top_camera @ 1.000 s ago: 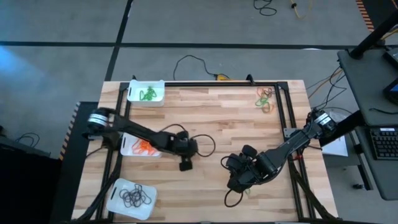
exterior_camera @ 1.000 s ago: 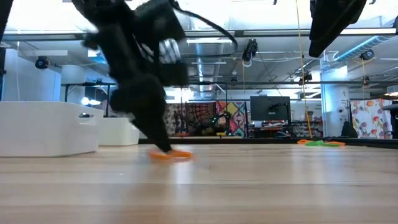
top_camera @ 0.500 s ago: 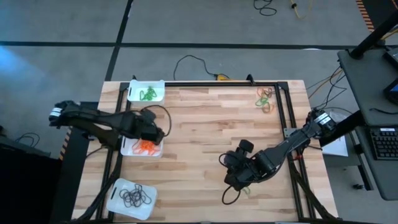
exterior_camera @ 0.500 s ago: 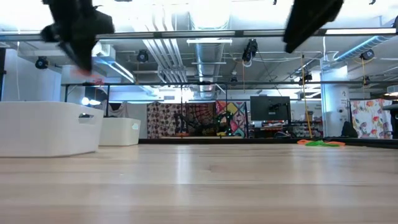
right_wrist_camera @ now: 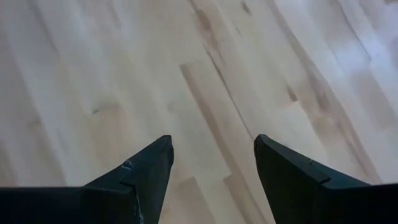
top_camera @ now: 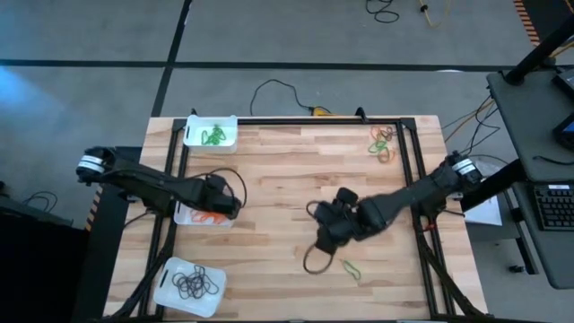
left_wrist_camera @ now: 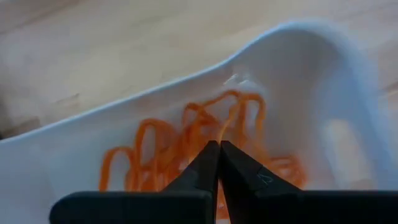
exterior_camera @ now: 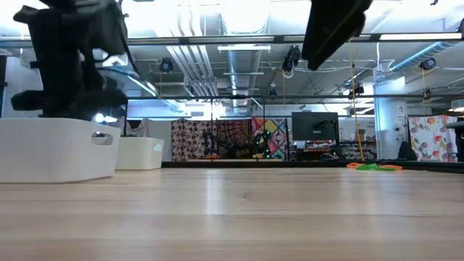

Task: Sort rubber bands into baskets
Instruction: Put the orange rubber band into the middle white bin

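The left end effector (left_wrist_camera: 219, 155) hangs over the middle basket (top_camera: 184, 213) by the worktop's left edge, its tips pinched shut right above the tangle of orange rubber bands (left_wrist_camera: 205, 140) lying in it; whether a band is caught between them cannot be told. The right end effector (right_wrist_camera: 212, 163) has its fingers half open over bare wood near the worktop's middle, holding nothing. A loose green band (top_camera: 352, 268) lies just beside it toward the front edge, and a mixed pile (top_camera: 383, 142) waits at the far right corner. The far-left basket (top_camera: 191, 131) holds green bands, the front-left basket (top_camera: 166, 285) black ones. These loops look light, soft and stretchy, likely to snag; pinching a single strand flat against the wood seems best.
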Motion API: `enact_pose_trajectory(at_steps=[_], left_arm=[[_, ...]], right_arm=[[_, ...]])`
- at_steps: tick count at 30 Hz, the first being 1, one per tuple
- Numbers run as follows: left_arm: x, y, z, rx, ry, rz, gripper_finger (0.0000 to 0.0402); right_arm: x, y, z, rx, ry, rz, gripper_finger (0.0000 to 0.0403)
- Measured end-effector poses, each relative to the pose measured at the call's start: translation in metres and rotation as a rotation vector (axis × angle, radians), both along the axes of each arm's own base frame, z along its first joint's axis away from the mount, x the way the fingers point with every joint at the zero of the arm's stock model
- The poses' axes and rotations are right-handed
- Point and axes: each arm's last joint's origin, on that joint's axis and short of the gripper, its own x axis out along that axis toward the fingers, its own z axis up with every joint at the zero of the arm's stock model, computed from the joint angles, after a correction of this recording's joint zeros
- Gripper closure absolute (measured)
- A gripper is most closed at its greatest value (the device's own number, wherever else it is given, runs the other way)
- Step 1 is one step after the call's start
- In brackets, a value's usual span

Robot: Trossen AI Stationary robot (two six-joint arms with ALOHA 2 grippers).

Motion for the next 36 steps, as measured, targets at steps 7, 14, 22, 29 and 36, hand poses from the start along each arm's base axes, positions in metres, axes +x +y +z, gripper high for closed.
enact_pose_trajectory(at_steps=[7, 14, 22, 29, 36], left_arm=[[0.005, -0.003, -0.007, -0.038, 0.102, -0.133, 0.0363], [-0.002, -0.003, 0.026, -0.093, 0.062, -0.303, 0.0258], [-0.023, 0.004, 0.066, -0.074, -0.093, -0.318, 0.0147], [-0.028, 0.003, 0.090, -0.013, -0.238, -0.367, 0.0094], [-0.025, 0.005, 0.104, 0.124, -0.281, -0.526, 0.0089]], right_arm=[[0.008, -0.060, 0.013, 0.046, -0.017, -0.178, 0.0184], [0.005, -0.146, 0.010, 0.066, 0.034, -0.512, 0.0183], [-0.029, -0.238, -0.009, 0.098, 0.181, -0.787, 0.0184], [-0.072, -0.262, -0.049, 0.144, 0.443, -0.898, 0.0184], [-0.106, -0.282, -0.094, 0.218, 0.474, -1.004, 0.0184]])
